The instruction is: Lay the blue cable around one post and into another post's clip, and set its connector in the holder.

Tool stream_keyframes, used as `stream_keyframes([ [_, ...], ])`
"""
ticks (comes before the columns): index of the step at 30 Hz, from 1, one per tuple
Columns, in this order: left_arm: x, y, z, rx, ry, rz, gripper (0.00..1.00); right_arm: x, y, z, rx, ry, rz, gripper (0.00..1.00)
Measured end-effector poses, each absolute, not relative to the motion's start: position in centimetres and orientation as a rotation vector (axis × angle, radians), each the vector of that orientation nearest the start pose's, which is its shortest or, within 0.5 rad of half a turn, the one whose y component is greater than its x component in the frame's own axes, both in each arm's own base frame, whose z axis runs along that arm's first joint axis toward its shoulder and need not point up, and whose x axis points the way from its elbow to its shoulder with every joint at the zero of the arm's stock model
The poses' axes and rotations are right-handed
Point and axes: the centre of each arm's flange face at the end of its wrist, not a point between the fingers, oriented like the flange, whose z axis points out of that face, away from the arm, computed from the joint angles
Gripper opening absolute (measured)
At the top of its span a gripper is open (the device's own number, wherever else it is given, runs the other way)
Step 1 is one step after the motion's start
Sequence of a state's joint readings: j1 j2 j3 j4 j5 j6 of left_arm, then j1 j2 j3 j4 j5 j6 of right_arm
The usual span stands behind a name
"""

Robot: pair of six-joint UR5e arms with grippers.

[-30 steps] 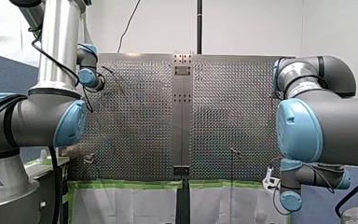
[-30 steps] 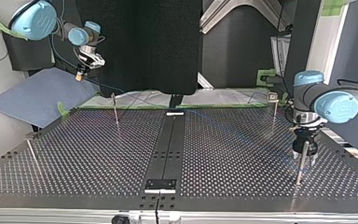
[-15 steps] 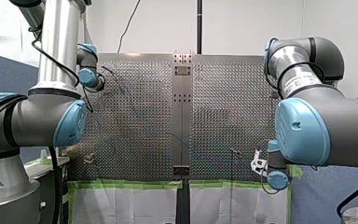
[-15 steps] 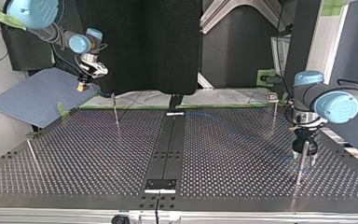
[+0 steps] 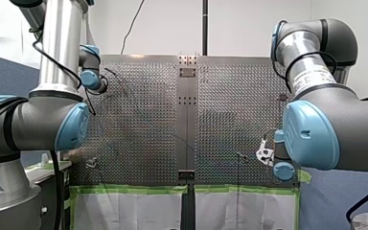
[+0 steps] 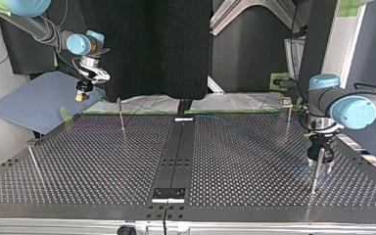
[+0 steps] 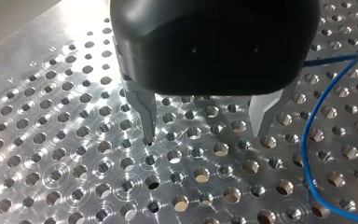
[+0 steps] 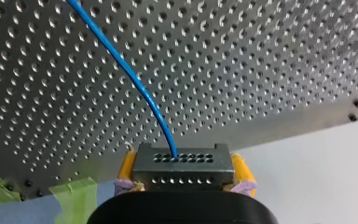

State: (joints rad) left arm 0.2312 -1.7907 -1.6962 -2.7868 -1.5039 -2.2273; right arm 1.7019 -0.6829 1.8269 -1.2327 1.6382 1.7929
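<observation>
Perforated table [image 7: 51,140]: right gripper [image 8: 181,164] pinches the connector [image 8: 182,173] near the table's edge, its cable [image 8: 130,77] curving off to the left toward the left gripper [image 7: 205,127], spread open, hovering just beside the cable.

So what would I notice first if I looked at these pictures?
Probably the bright blue cable. In the right wrist view it runs over the shiny holed table into a grey connector, gripped between my right gripper's yellow pads. Next comes my left gripper, black, with its metal fingers open close over the table and the cable curving beside it.
</observation>
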Motion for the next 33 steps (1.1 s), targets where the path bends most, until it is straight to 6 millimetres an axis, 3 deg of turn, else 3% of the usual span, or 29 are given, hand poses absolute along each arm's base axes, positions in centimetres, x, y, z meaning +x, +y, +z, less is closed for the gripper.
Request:
stream_keyframes([
  [23, 57.9, -1.2, 34.5, -0.632, 1.447, -0.4, 1.0, 21.6, -56.9, -2.8, 1.331, -1.204, 1.529, 0.25],
  [33, 57.6, -0.7, 34.4, -0.744, 1.406, -0.406, 1.0, 21.8, -56.7, -3.0, 1.353, -1.208, 1.535, 0.25],
])
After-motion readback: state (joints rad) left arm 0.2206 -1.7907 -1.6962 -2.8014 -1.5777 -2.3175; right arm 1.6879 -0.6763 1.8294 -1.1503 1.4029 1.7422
